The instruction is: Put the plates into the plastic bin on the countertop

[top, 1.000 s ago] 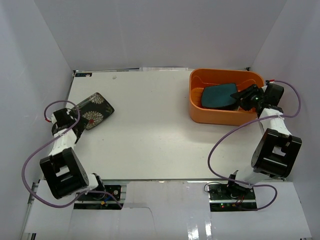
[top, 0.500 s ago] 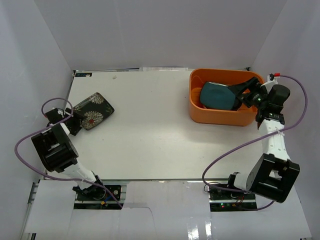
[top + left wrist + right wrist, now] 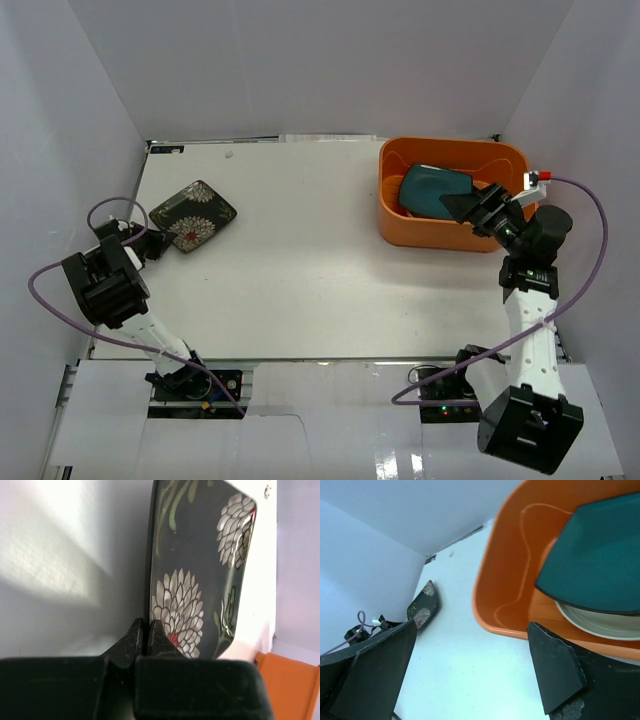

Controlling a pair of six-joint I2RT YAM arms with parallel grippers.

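Note:
A square black plate with white flowers (image 3: 193, 215) lies at the left of the white countertop (image 3: 320, 270). My left gripper (image 3: 152, 238) is shut on its near-left rim; in the left wrist view the jaws (image 3: 146, 630) pinch the edge of the plate (image 3: 200, 570). The orange plastic bin (image 3: 440, 235) stands at the back right. It holds a square dark teal plate (image 3: 430, 190) resting on a cream plate (image 3: 600, 622). My right gripper (image 3: 468, 203) hangs open and empty over the bin's near right side, its fingers (image 3: 555, 670) spread wide.
White walls close in the countertop on the left, back and right. The left arm's purple cable (image 3: 60, 290) loops by the left wall. The right arm's cable (image 3: 590, 250) arcs near the right wall. The bin's corner (image 3: 287, 680) shows in the left wrist view.
My left gripper has shut on the floral plate's rim, and the plate has turned slightly. My right gripper has opened wider and drawn back from the teal plate, which stays in the bin.

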